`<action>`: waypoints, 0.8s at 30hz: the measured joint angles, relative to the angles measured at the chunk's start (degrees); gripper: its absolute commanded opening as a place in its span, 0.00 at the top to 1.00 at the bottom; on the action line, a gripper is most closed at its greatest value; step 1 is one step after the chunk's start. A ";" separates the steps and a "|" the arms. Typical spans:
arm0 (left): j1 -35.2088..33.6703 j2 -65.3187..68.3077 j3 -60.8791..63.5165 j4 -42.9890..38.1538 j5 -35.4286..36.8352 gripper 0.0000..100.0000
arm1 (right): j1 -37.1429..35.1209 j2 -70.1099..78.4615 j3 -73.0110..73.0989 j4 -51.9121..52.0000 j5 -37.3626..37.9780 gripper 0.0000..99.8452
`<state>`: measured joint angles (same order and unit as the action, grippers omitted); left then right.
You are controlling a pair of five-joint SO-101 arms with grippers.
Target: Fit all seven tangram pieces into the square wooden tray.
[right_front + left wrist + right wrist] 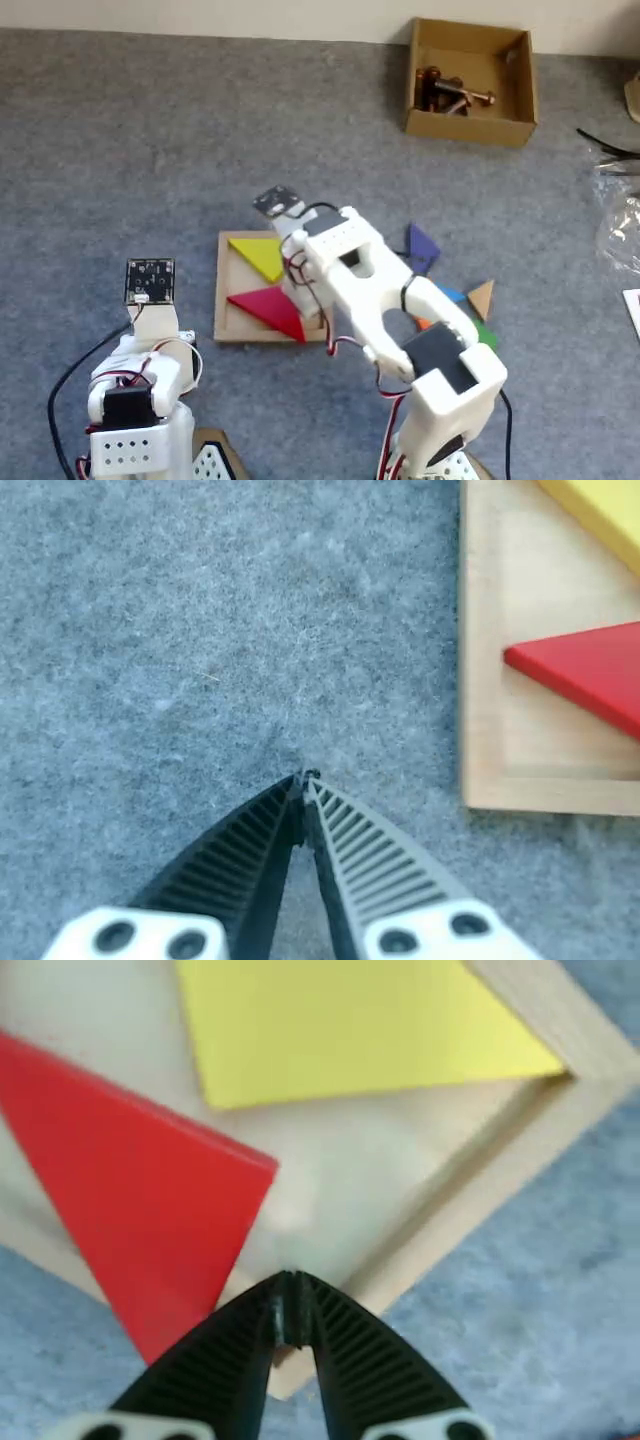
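Observation:
The square wooden tray (228, 300) lies on the grey carpet and holds a yellow triangle (258, 257) and a red triangle (270, 308). My right gripper (290, 1282) is shut and empty, low over the tray's rim (520, 1150), beside a corner of the red triangle (150, 1210) and below the yellow triangle (340, 1030). My left gripper (303, 778) is shut over bare carpet, just left of the tray (490, 680). Loose pieces lie right of the tray: purple (422, 245), blue (452, 293), tan (482, 298), green (486, 335), orange (422, 323).
A cardboard box (470, 110) with brown items stands at the back right. A plastic bag and cables (615, 200) lie at the right edge. The right arm's body (380, 290) hangs over the tray's right side and hides part of the loose pieces.

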<state>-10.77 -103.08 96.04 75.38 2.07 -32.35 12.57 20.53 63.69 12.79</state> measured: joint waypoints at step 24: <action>0.00 0.00 0.00 0.00 0.00 1.00 | -3.08 0.00 -0.62 5.01 -0.35 1.00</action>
<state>-10.77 -103.08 96.04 75.38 2.07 -35.43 12.57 19.91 68.70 12.44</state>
